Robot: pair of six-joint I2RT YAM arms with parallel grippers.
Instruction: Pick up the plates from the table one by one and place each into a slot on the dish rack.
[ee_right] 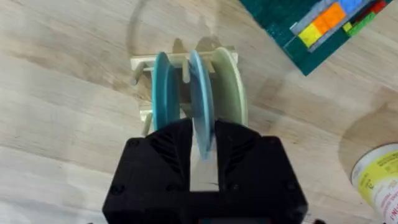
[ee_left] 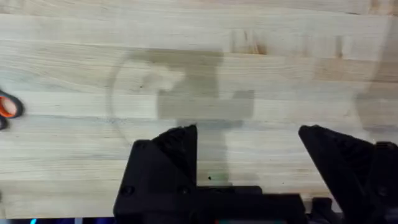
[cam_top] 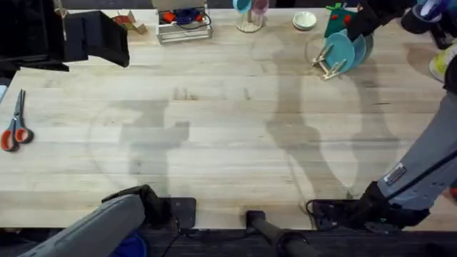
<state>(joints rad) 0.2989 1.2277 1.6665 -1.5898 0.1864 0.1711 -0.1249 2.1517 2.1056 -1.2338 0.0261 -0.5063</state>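
The light-wood dish rack (ee_right: 142,63) stands at the far right of the table (cam_top: 214,143), and three plates stand on edge in its slots. The teal plate (ee_right: 163,93) is on one side, the pale cream plate (ee_right: 231,87) on the other, and the light blue plate (ee_right: 200,99) between them. My right gripper (ee_right: 202,134) is partly open around the rim of the light blue plate, one black finger on each side. From overhead, the rack (cam_top: 327,68) and the teal plate (cam_top: 339,51) sit under the right gripper (cam_top: 355,28). My left gripper (ee_left: 249,155) hangs open over bare wood toward the back left.
Orange-handled scissors (cam_top: 14,127) lie at the left edge. A grey wire tray (cam_top: 184,27) and a cup stand along the back. A green building-block plate (ee_right: 311,25) lies just beyond the rack, and a pale round container (ee_right: 379,177) is beside it.
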